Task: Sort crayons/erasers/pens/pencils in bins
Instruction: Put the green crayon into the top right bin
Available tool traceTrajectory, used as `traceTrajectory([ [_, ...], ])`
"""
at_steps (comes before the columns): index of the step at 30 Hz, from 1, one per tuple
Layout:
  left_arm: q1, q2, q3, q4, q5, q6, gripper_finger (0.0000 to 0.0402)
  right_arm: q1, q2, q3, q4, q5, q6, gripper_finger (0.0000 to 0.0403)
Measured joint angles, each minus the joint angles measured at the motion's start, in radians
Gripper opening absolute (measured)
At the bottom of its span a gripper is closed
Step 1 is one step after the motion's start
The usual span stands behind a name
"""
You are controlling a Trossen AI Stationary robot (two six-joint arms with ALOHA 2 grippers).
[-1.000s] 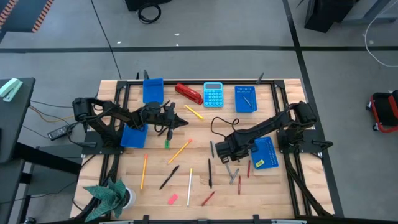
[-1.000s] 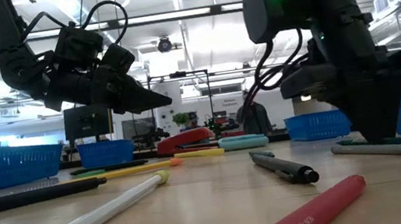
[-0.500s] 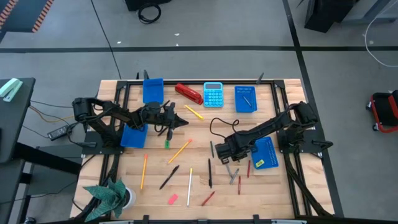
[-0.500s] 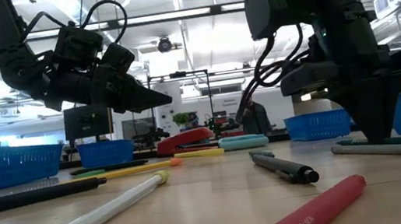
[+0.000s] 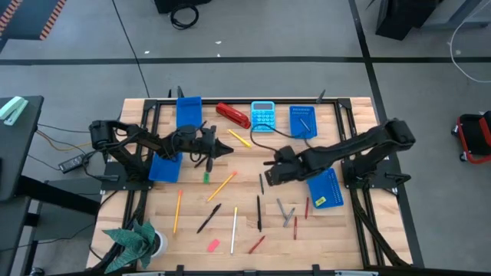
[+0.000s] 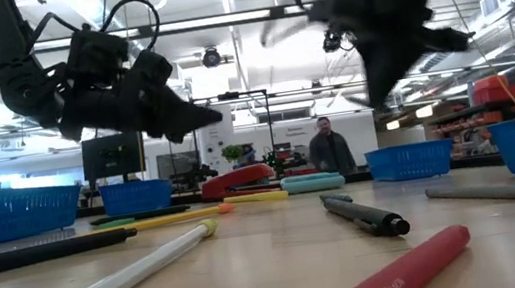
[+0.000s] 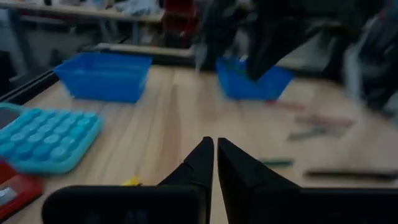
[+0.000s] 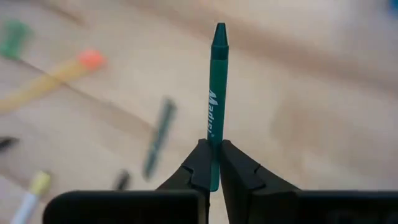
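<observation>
My right gripper [image 8: 213,163] is shut on a dark green crayon [image 8: 216,87] and hangs above the middle of the table [image 5: 271,172], blurred in the low view [image 6: 378,87]. My left gripper [image 5: 227,150] hovers shut and empty near the table's far left [image 6: 205,117], by a blue bin [image 5: 165,168]. Three more blue bins [image 5: 189,111] [image 5: 303,121] [image 5: 326,188] stand around. Orange pencils [image 5: 222,185], dark pens [image 5: 209,218], grey crayons [image 5: 286,211] and a green eraser [image 5: 205,177] lie flat on the wood. My right gripper pinches the green crayon's blunt end [image 8: 213,147] between its two fingertips. The crayon runs on in line with the fingers, its pointed tip [image 8: 219,30] sticking out past them. It is lifted clear of the table.
A red stapler [image 5: 233,115] and a light-blue calculator [image 5: 263,116] lie at the far edge. A pink eraser [image 5: 213,245] and a red stick [image 5: 257,244] lie near the front edge. A paper plant [image 5: 132,239] stands at the front left corner. A person [image 6: 327,150] stands beyond the table.
My right gripper has shut on the green crayon among the sticks at the right, then risen quickly and swung toward the table's far side, tipping as it went. The crayon has come up clear of the wood. The grey crayons stay where they lay.
</observation>
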Motion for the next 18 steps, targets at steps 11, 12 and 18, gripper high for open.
traceTrajectory([
  [11, -0.007, 0.0, 0.0, 0.448, 0.242, -0.53, 0.0121, -0.019, -0.078, 0.001, 0.376, 0.143, -0.655, 0.0028],
  [12, -0.014, 0.0, 0.0, 0.447, 0.233, -0.534, 0.0135, -0.023, -0.078, 0.001, 0.407, 0.141, -0.704, 0.0028],
  [18, -0.074, 0.0, 0.019, 0.448, 0.163, -0.488, 0.0211, -0.061, -0.071, 0.001, 0.628, 0.065, -0.959, 0.0028],
])
